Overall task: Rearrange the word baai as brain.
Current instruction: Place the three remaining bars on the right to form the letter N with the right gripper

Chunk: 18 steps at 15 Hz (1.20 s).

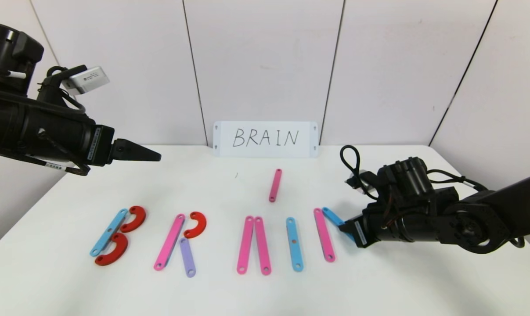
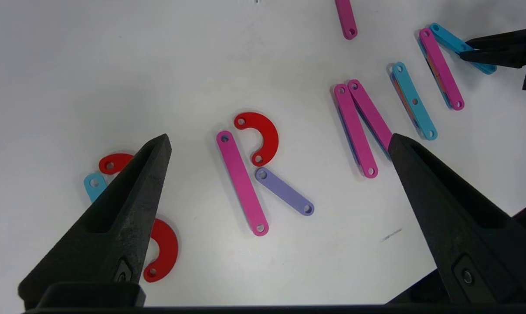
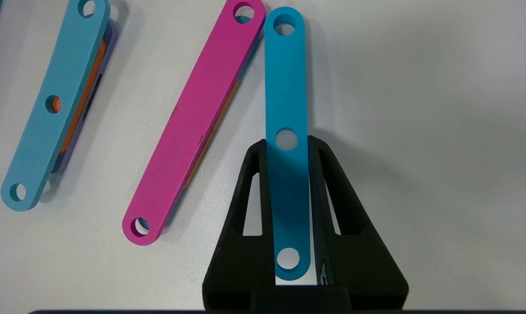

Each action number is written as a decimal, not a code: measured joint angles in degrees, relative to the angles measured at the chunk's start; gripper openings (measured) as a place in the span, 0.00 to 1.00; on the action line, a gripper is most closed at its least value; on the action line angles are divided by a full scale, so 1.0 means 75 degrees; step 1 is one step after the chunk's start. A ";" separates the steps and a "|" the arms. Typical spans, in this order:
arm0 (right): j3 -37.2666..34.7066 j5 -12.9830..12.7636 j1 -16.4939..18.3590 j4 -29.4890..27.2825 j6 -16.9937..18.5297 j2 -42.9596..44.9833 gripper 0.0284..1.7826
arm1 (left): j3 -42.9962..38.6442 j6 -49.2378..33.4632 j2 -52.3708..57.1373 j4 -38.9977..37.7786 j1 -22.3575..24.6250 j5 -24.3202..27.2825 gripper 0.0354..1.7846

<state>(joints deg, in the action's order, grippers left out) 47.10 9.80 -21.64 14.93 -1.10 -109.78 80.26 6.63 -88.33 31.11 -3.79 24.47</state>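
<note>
Gripping a blue strip [image 3: 287, 131] between clamped fingers, right gripper [image 1: 344, 227] at lower right, beside a pink strip [image 1: 324, 235] ending the letter row [image 1: 247, 239] along the table [image 1: 379, 285] front. Left gripper [image 1: 153, 154] spread apart, raised at upper left.

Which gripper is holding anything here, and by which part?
The right gripper is shut on the blue strip, clamping its long edges from the middle hole to one end. The left gripper hangs open, empty.
</note>
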 joint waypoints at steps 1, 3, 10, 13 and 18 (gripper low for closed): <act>0.0000 -0.0003 0.0000 0.0000 0.0007 -0.0002 0.14 | 0.0000 0.0002 0.0000 0.0000 0.0000 -0.0003 0.98; 0.0000 -0.0003 0.0000 0.0000 0.0021 -0.0011 0.14 | 0.0000 0.0000 0.0000 0.0000 0.0000 0.0000 0.98; -0.0055 0.0002 0.0000 -0.0003 0.0055 -0.0013 0.26 | -0.0003 -0.0003 0.0000 0.0000 0.0000 0.0000 0.98; -0.0059 0.0002 0.0023 -0.0003 0.0070 -0.0008 0.50 | -0.0003 -0.0007 0.0000 0.0000 0.0000 0.0000 0.98; -0.0041 -0.0003 0.0101 -0.0003 0.0091 0.0114 0.90 | -0.0003 0.0002 0.0000 0.0000 0.0000 0.0002 0.98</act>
<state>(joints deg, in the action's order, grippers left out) 46.80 9.78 -20.88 14.91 -0.41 -108.92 80.24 6.64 -88.33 31.11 -3.79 24.48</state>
